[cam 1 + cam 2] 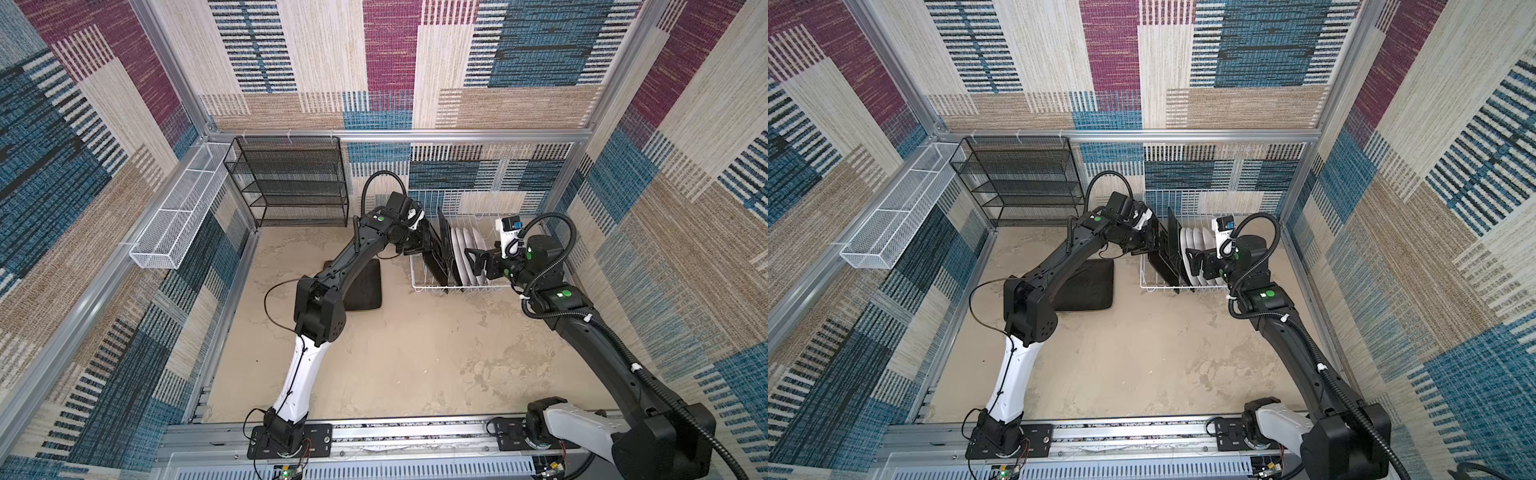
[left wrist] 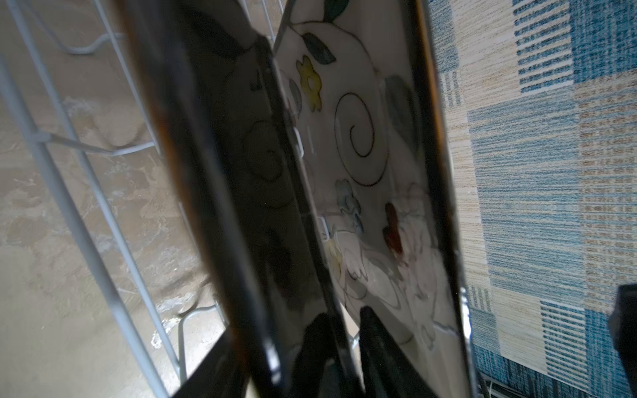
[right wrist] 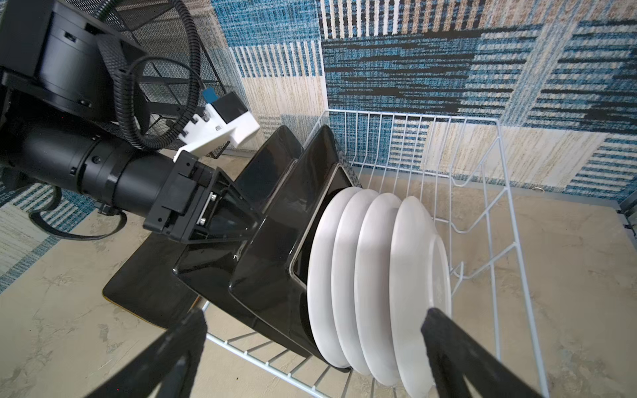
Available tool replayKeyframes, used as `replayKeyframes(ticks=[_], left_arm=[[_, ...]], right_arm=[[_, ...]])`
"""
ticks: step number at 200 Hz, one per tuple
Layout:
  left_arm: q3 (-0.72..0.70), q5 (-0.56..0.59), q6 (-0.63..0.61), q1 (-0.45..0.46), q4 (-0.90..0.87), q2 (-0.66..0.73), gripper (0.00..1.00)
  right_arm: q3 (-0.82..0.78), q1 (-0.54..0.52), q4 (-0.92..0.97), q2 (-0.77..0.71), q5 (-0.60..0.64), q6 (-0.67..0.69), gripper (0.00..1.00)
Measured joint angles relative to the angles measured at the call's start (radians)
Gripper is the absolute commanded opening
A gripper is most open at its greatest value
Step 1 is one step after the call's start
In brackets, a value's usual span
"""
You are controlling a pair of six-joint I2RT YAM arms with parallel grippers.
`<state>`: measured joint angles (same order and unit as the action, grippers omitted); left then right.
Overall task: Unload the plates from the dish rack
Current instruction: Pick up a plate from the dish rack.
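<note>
Right wrist view: dish rack point(image 3: 482, 121) sits on the surface point(image 3: 568, 275), tall grid side toward the patterned back wall point(image 3: 413, 69). Four round white plates point(image 3: 379, 275) stand on edge in it, packed close, backs to this camera. Right beside them are several square plates point(image 3: 275, 272), also upright, glossy black backs out, leaning a little. Right end effector point(image 3: 315, 315) has its jaws spread wide and holds nothing; it hovers close to the round plates at their end of the row.

Left end effector point(image 3: 256, 220) is at the opposite end, on the upper edge of the outermost square plate. Left wrist view: its two dark fingers point(image 2: 379, 344) straddle a square plate's black rim with only a narrow gap. One finger is on the black back side, the other on the far side, mostly hidden; the cream face with a yellow flower and a spiral is the next plate's. Cannot tell whether they actually pinch it — view is blurred and very close.

Both top views: the rack point(image 1: 419, 286) is a little right of the middle of the surface point(image 1: 415, 353), against the back wall, between the two end effectors. A black flat square piece point(image 1: 368, 286) lies on the surface just beside the rack, partly under the left arm — plate or mat, cannot tell. A black mesh shelf unit point(image 1: 286, 183) stands at the back left, with a white mesh basket point(image 1: 178, 212) on the left wall.
</note>
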<state>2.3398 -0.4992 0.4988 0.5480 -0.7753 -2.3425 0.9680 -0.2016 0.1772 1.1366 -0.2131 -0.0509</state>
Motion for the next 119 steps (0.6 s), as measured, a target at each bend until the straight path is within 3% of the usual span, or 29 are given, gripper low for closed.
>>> replayKeyframes(ticks=[75,119], left_arm=[[0.024,0.001,0.029,0.016,0.001,-0.02,0.41],[0.025,0.0,0.044,0.022,0.006,-0.02,0.31]], right_arm=[[0.011,0.005,0.0,0.014,-0.003,-0.004,1.0],[0.013,0.005,-0.001,0.016,-0.004,-0.012,1.0]])
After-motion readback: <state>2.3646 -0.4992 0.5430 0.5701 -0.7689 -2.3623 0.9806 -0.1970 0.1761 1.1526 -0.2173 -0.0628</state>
